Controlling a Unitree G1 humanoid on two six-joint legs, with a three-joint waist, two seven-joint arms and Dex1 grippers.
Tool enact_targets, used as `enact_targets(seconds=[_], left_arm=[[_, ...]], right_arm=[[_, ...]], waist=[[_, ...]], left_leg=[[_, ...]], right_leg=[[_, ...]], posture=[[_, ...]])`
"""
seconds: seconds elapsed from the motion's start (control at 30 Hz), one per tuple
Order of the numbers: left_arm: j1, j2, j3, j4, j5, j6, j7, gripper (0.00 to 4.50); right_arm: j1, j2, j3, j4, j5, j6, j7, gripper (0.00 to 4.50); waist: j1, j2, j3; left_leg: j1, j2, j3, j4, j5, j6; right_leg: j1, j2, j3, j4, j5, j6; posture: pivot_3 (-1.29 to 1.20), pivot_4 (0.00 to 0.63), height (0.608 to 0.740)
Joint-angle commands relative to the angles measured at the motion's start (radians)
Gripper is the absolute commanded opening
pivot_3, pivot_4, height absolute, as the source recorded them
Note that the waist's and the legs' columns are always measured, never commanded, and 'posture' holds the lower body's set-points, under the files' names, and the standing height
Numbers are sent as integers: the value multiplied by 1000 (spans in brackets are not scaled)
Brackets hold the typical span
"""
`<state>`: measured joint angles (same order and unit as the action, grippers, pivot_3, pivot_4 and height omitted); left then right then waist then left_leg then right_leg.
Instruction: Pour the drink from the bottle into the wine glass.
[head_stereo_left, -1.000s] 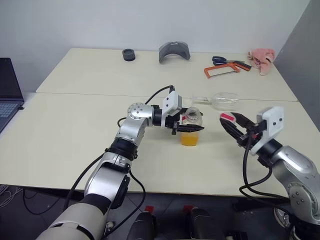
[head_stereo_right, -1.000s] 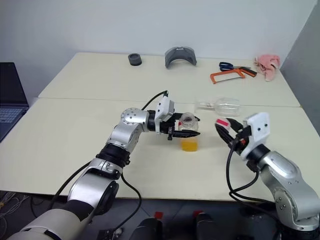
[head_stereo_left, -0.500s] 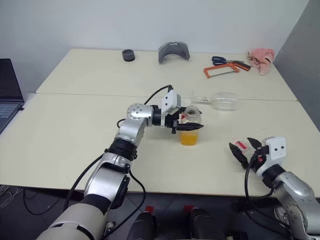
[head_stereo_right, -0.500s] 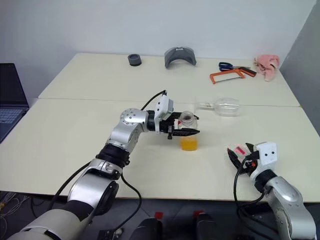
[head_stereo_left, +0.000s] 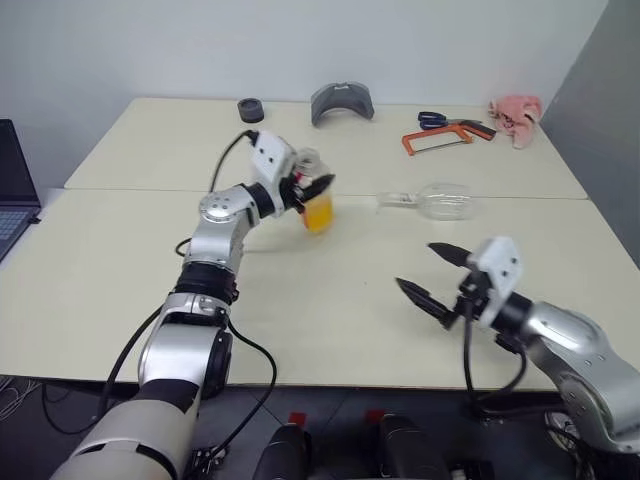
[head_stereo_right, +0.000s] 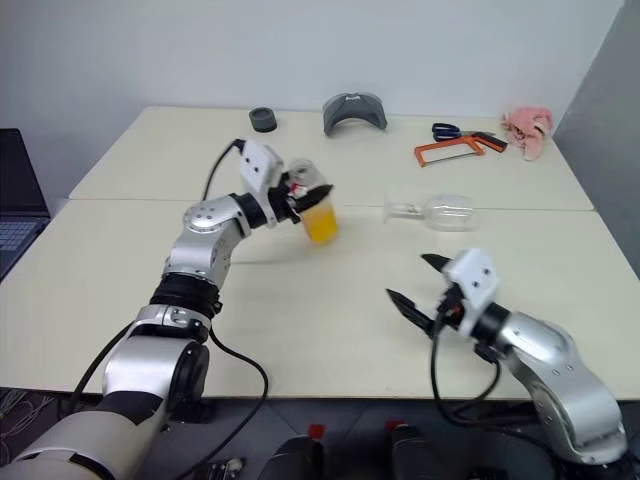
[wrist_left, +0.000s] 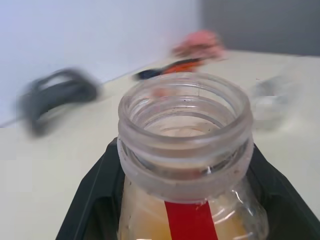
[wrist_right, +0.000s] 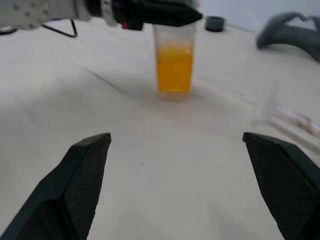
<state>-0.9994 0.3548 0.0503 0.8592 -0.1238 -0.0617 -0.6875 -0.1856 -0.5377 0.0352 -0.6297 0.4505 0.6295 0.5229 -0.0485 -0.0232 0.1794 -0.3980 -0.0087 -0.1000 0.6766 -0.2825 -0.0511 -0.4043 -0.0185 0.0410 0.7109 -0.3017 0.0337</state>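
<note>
With the small clear uncapped plastic bottle (head_stereo_left: 314, 203) of orange drink (head_stereo_left: 318, 214) clamped in the left gripper (head_stereo_left: 312, 187) upper centre, a tilt could spill it because the clear wine glass (head_stereo_left: 437, 200) lies toppled at right, while the right gripper (head_stereo_left: 427, 274) gapes empty.

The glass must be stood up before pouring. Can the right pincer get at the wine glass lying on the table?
Probably yes: the right pincer is open, with bare table between it and the wine glass.
</note>
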Motion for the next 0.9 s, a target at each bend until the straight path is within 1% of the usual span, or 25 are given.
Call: enact_targets(seconds=[0.03, 0.17, 0.37, 0.53, 0.77, 0.83, 0.87, 0.9], left_arm=[[-66, 32, 33, 85, 42, -52, 151, 2166], [-106, 70, 53, 183, 67, -62, 269, 2166], [-139, 103, 84, 272, 67, -49, 369, 2166], [-144, 101, 112, 302, 48, -37, 387, 2166], [-124, 102, 130, 329, 47, -11, 393, 2166], [-117, 104, 133, 334, 49, -7, 401, 2890], [-113, 105, 135, 336, 48, -4, 399, 3086], [-110, 105, 134, 336, 50, -7, 395, 3397]], right_arm=[[-156, 51, 83, 36, -29, 43, -31, 4500], [-336, 148, 179, 169, -93, 33, -50, 4500], [-502, 257, 277, 339, -173, -15, -24, 4500], [-540, 295, 292, 403, -211, -46, -10, 4500], [-547, 327, 288, 425, -236, -58, -1, 4500], [-548, 332, 285, 427, -241, -57, 2, 4500], [-548, 334, 284, 427, -243, -56, 3, 4500], [-550, 337, 284, 429, -244, -56, 4, 4500]], waist=[[0, -1, 0], [0, -2, 1], [-5, -2, 1], [-8, -2, 1], [-8, -2, 1], [-8, -2, 1], [-9, -2, 1], [-10, -2, 1]], left_leg=[[0, 0, 0, 0, 0, 0], [-1, 0, -1, 0, 0, 0], [-1, 0, -1, 0, 2, -3], [-1, -1, -1, 0, 2, -3], [-1, 0, -1, 0, 2, -4], [-1, 0, -1, 0, 2, -4], [-1, 0, -1, 0, 2, -4], [-1, 0, 0, 0, 2, -3]], right_leg=[[0, -1, 0, 0, 0, 0], [-1, -2, -1, 0, 0, 0], [-3, -2, -1, 1, 0, 0], [-3, -3, -1, 1, 0, 0], [-3, -3, -1, 2, 0, 0], [-3, -3, -1, 2, 0, 0], [-3, -3, -1, 2, 0, 0], [-3, -3, -1, 2, 0, 0]], posture=[[0, 150, 740], [0, 150, 740], [0, 150, 740], [0, 150, 740], [0, 150, 740], [0, 150, 740], [0, 150, 740], [0, 150, 740]])
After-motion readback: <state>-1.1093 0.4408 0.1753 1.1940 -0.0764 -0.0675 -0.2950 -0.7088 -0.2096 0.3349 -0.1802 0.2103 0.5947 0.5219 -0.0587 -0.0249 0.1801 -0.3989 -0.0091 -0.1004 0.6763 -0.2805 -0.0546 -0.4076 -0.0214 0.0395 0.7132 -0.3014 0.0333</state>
